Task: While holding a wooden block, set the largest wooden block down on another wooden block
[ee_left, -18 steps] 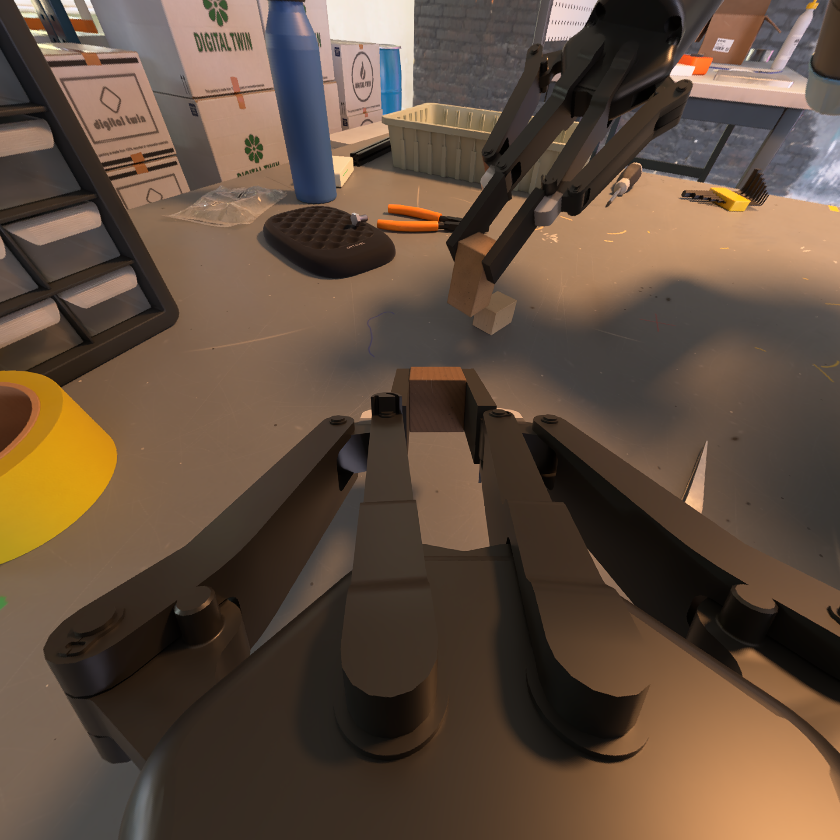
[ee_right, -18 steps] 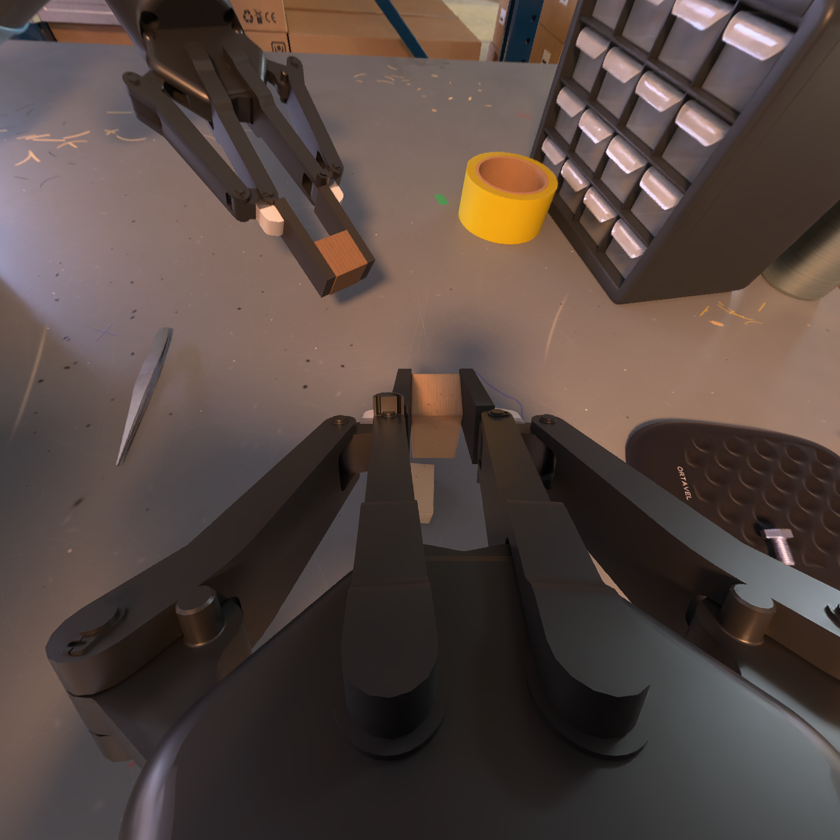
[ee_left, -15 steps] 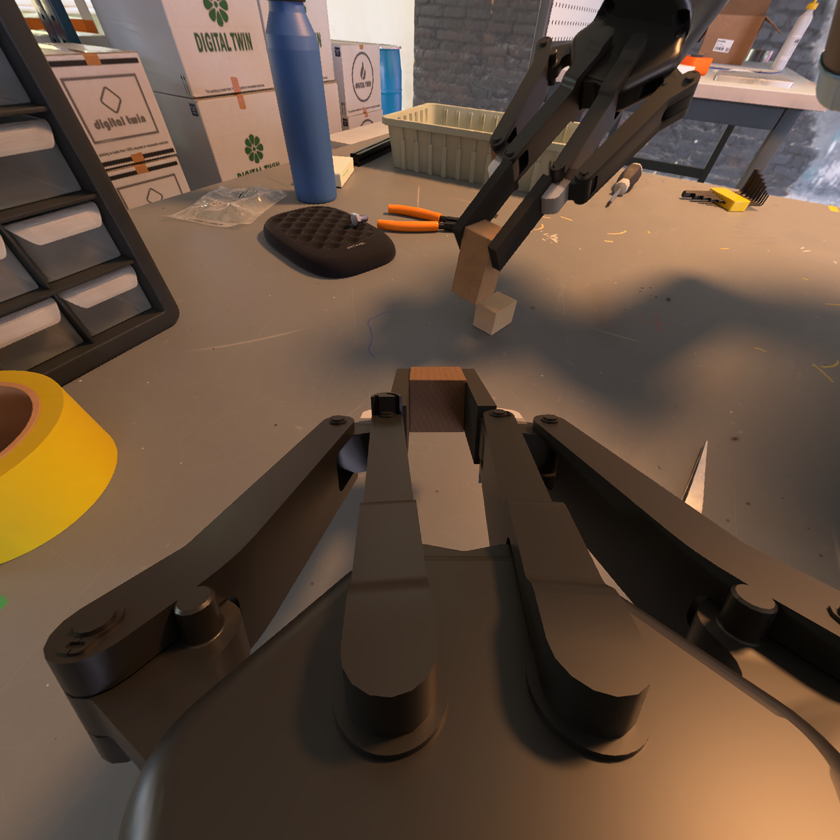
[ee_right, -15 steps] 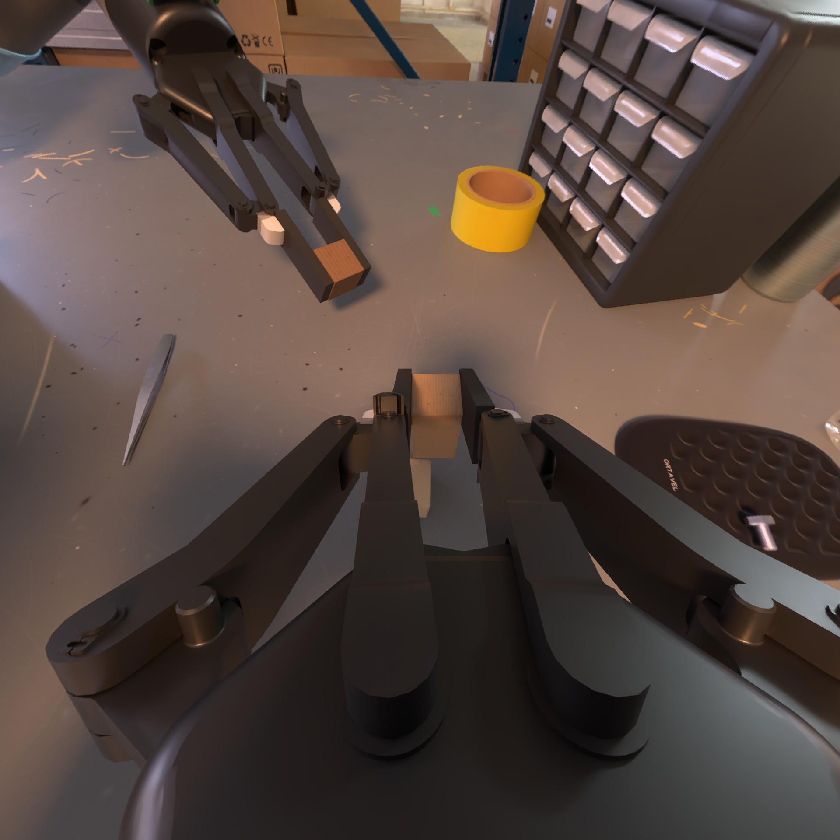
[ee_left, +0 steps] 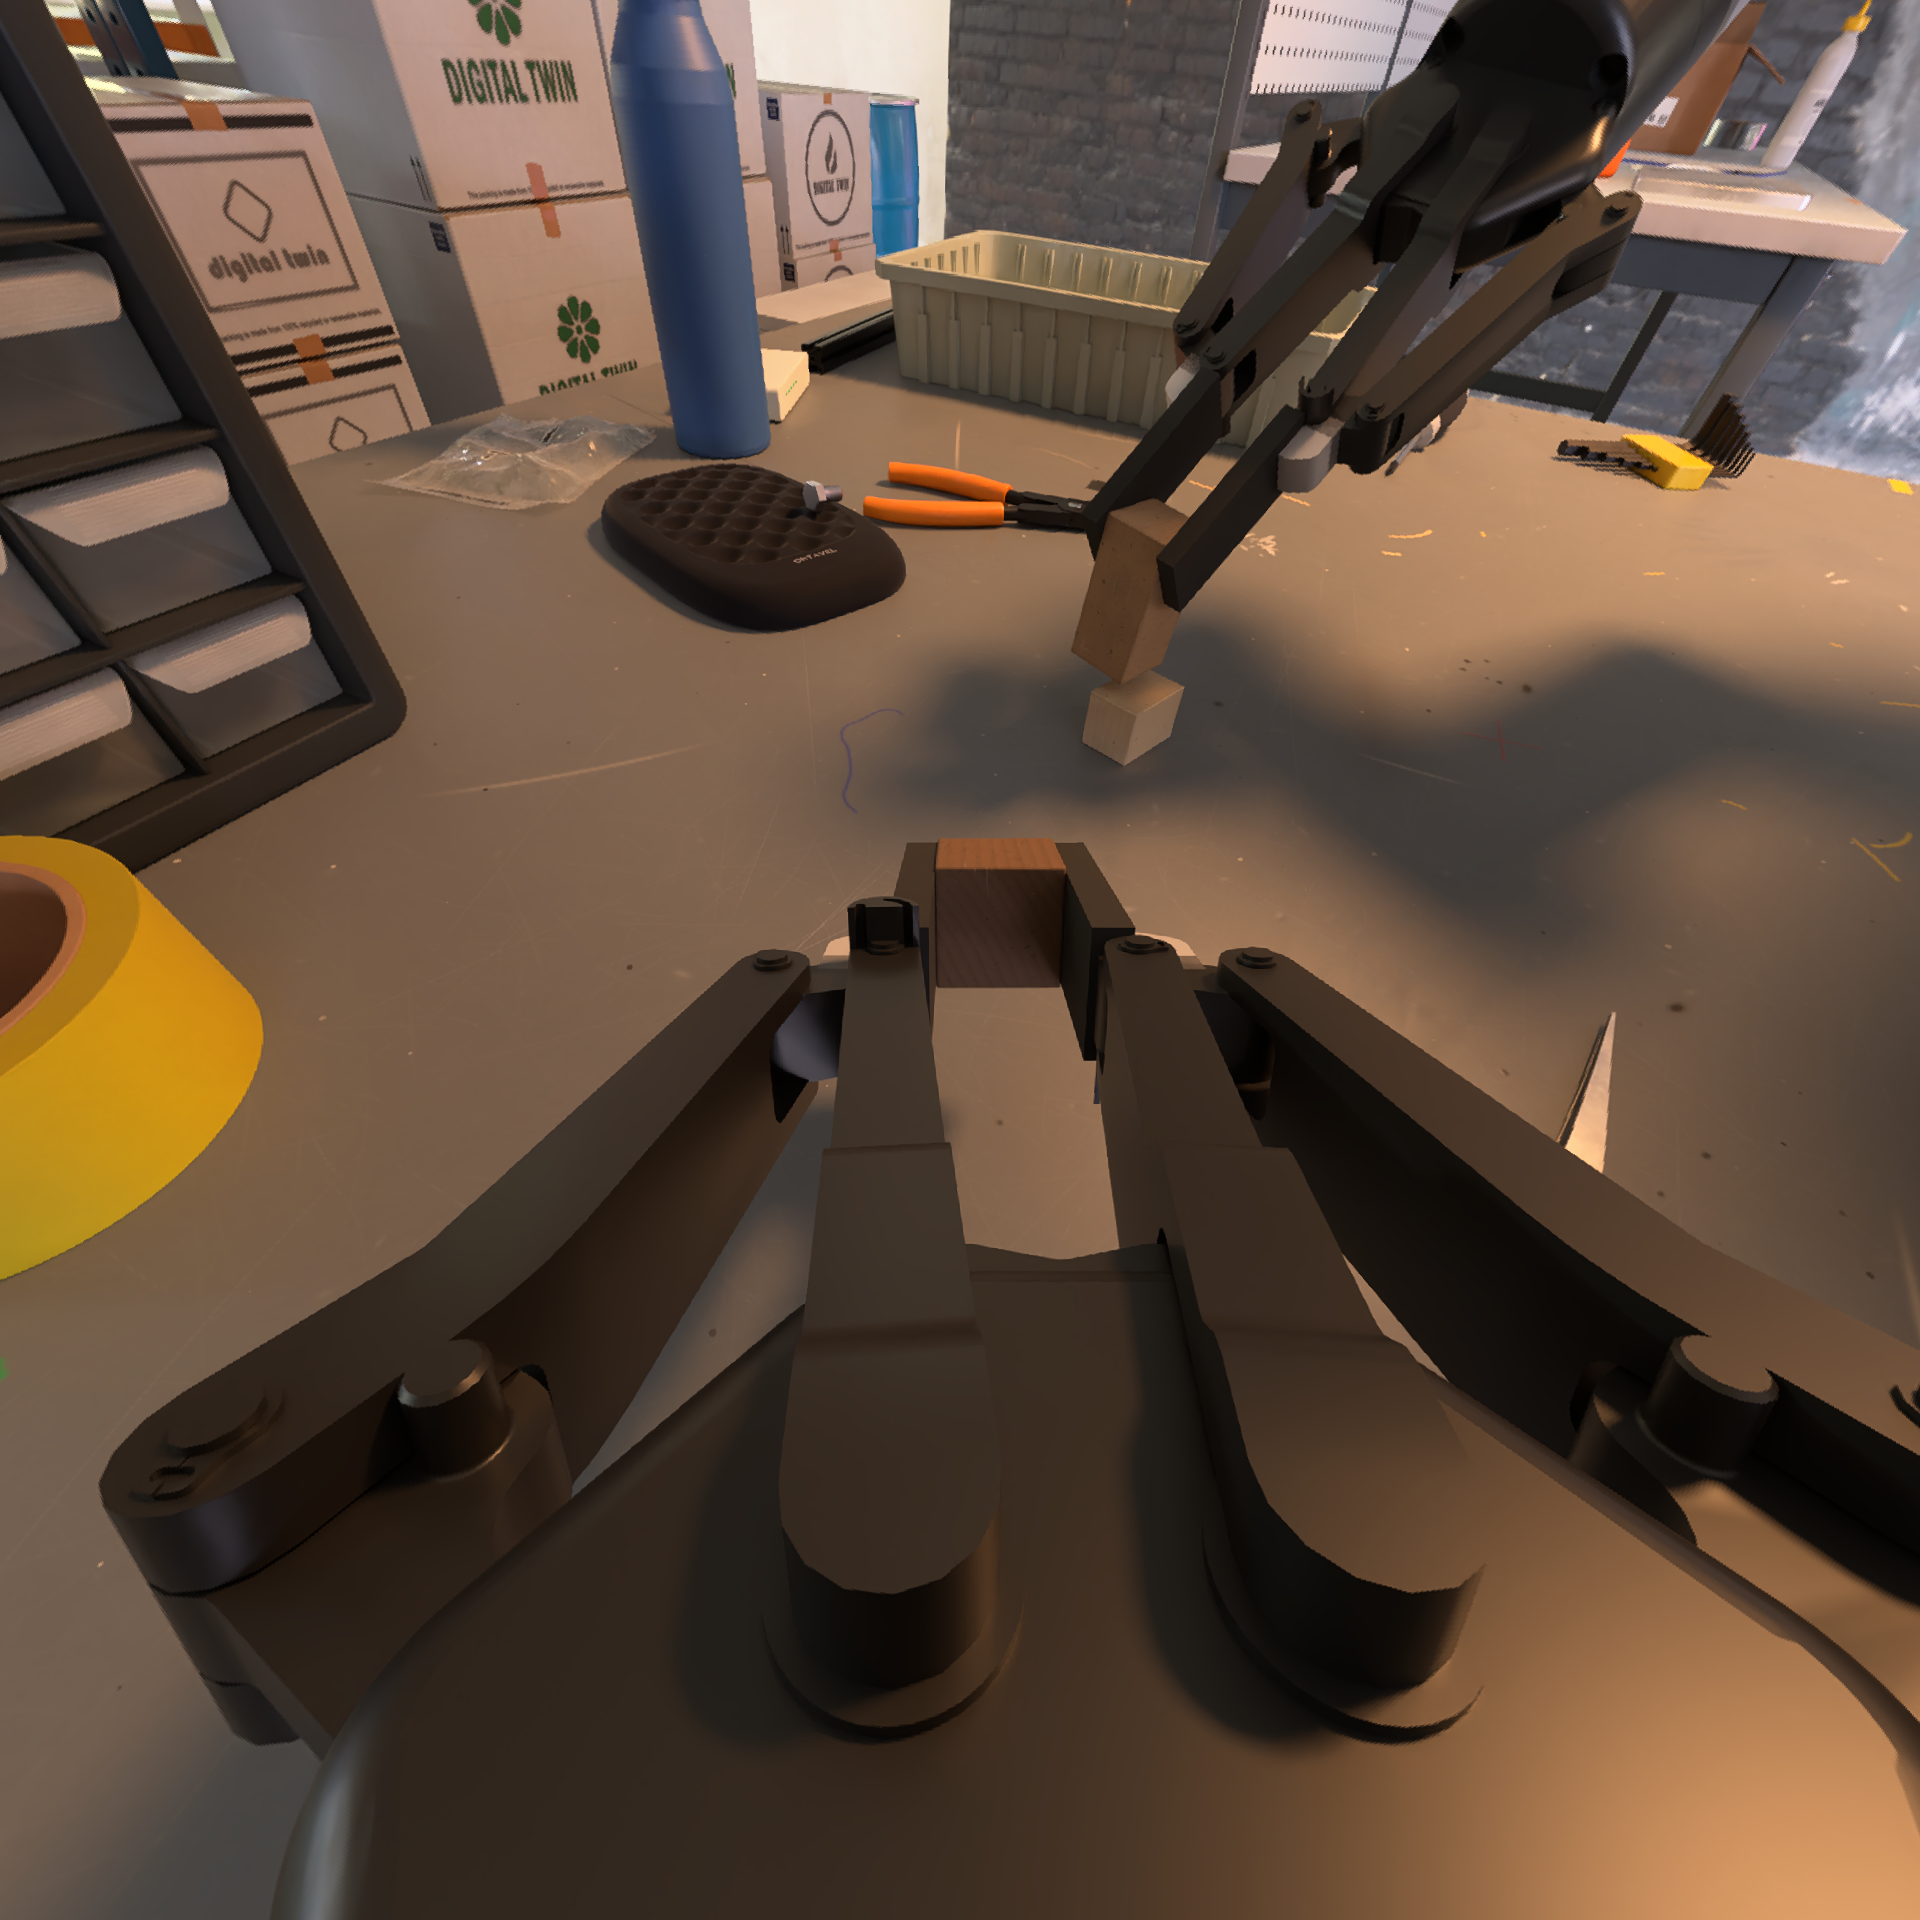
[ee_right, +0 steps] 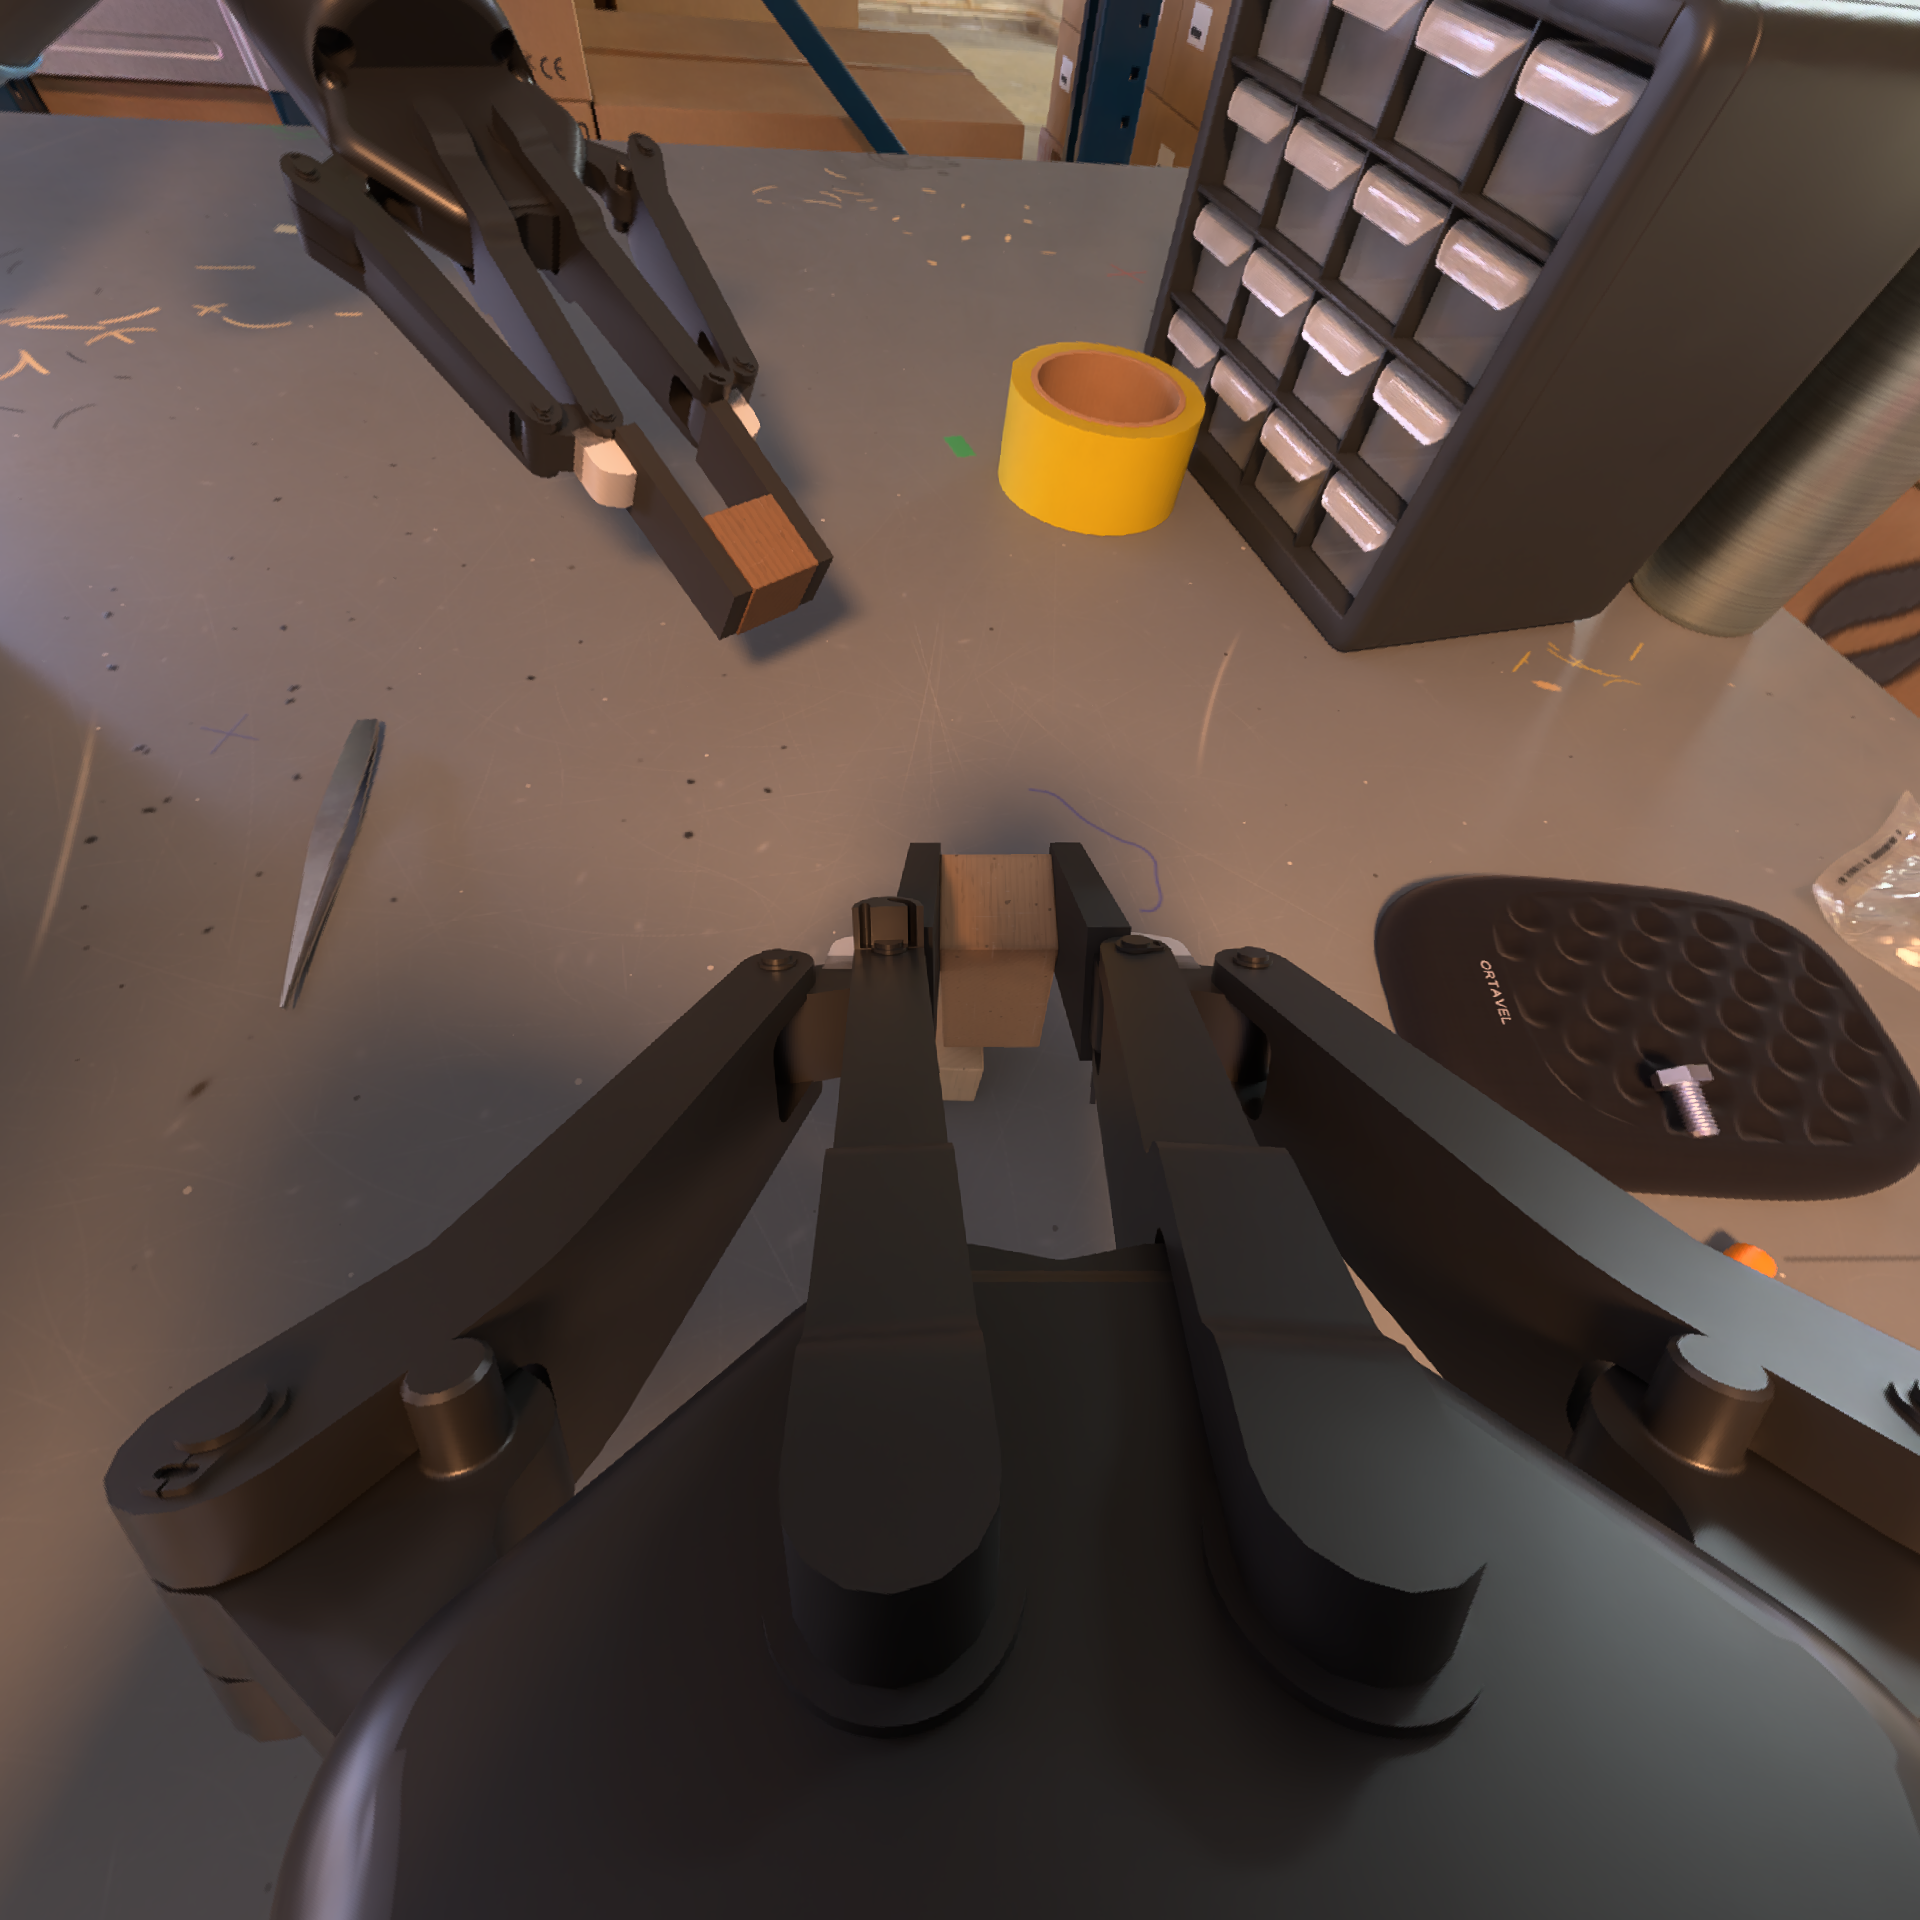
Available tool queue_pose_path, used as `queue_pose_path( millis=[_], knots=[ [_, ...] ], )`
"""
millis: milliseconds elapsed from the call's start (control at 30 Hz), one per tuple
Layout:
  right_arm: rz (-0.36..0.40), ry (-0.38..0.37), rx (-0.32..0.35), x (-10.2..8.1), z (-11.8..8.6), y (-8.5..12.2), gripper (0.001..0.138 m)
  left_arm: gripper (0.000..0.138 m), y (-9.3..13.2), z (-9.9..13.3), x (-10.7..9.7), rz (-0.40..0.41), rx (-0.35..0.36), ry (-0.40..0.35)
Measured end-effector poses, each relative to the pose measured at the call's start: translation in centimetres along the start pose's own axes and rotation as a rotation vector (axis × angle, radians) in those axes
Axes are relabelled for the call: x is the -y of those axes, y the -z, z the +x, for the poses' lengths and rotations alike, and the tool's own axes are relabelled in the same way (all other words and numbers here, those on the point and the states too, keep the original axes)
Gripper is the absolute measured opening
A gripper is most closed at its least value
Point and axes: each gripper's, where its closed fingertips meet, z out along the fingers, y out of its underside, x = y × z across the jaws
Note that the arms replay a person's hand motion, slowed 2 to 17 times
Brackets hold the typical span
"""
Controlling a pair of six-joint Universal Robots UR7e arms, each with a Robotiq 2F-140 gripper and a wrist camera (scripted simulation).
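Observation:
My left gripper (ee_left: 1000, 914) is shut on a dark brown wooden block (ee_left: 997, 904) and holds it just above the table; it also shows in the right wrist view (ee_right: 769, 566). My right gripper (ee_right: 995, 914) is shut on the largest block, a tall pale one (ee_right: 995, 935). In the left wrist view this tall block (ee_left: 1127, 587) hangs tilted, its lower end at the top of a small pale cube (ee_left: 1130, 717) on the table. The cube (ee_right: 961, 1075) peeks out under the tall block between my right fingers. I cannot tell if they touch.
A yellow tape roll (ee_right: 1096, 436) and a drawer cabinet (ee_right: 1455, 281) stand beside my left gripper. A black pad (ee_left: 748, 540) with a bolt, orange pliers (ee_left: 956, 497), a blue bottle (ee_left: 691, 229) and a beige bin (ee_left: 1039, 312) lie beyond. A metal blade (ee_right: 332, 852) lies on the table.
My right gripper has risen and drawn back with the tall block, so its lower end now sits at the cube's top instead of beside it. My left gripper has not moved.

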Motion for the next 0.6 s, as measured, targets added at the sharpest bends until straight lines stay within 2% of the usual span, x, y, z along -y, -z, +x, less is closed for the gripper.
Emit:
queue_pose_path(
  millis=[600],
  knots=[
    [-0.019,-0.003,0.014,-0.48,-0.53,-0.34,0.028,0.029,-0.03,-0.08,-0.03,-0.002,-0.002,0.008]
  ],
)
